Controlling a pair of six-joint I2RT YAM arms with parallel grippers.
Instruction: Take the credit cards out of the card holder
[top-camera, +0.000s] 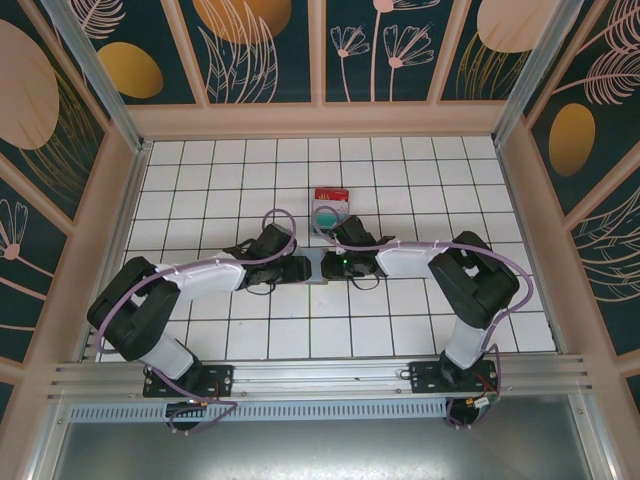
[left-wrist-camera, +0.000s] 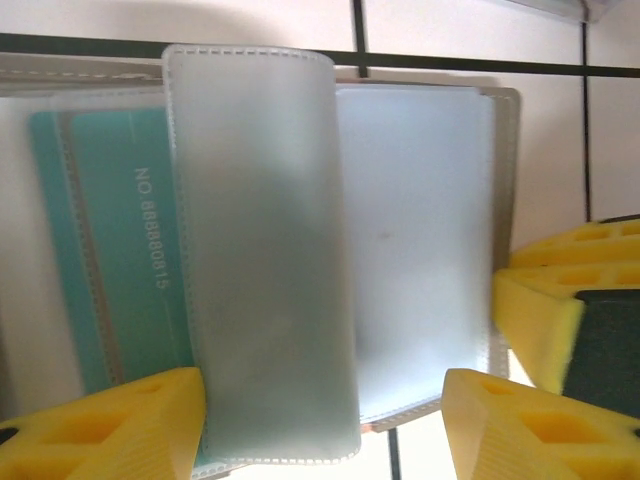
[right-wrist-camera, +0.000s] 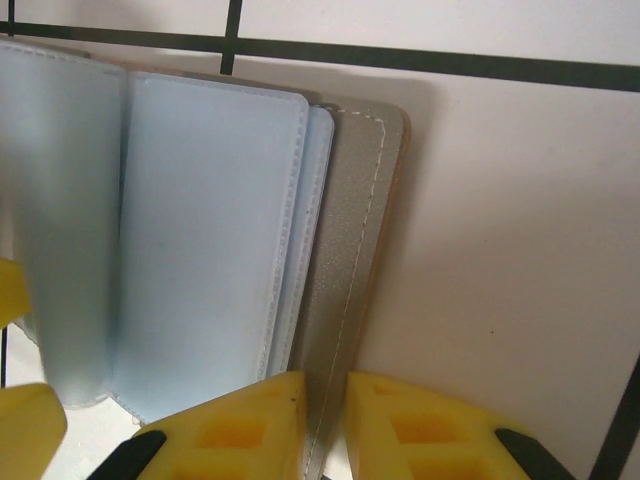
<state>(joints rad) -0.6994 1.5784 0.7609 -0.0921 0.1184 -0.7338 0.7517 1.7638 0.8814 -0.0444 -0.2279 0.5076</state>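
Card holder (left-wrist-camera: 420, 250) lies open between both grippers. Left gripper (left-wrist-camera: 325, 425): fingers apart over sleeves; teal card (left-wrist-camera: 110, 250) at 9 o'clock. Right gripper (right-wrist-camera: 325, 425): clamped on the grey cover edge. Card stack (top-camera: 331, 203) at holder's 12 o'clock.

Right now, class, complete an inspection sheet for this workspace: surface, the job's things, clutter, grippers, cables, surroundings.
Surface: white tiled table with dark grout lines.
Job's things: card holder lies open with its clear sleeves fanned; a teal card sits in one sleeve.
Clutter: small red, white and teal stack just beyond the arms.
Grippers: left gripper open over the sleeves; right gripper closed on the holder's grey cover edge.
Cables: purple cable looped along each arm.
Surroundings: leaf-patterned wall panels; metal rail at the near edge.
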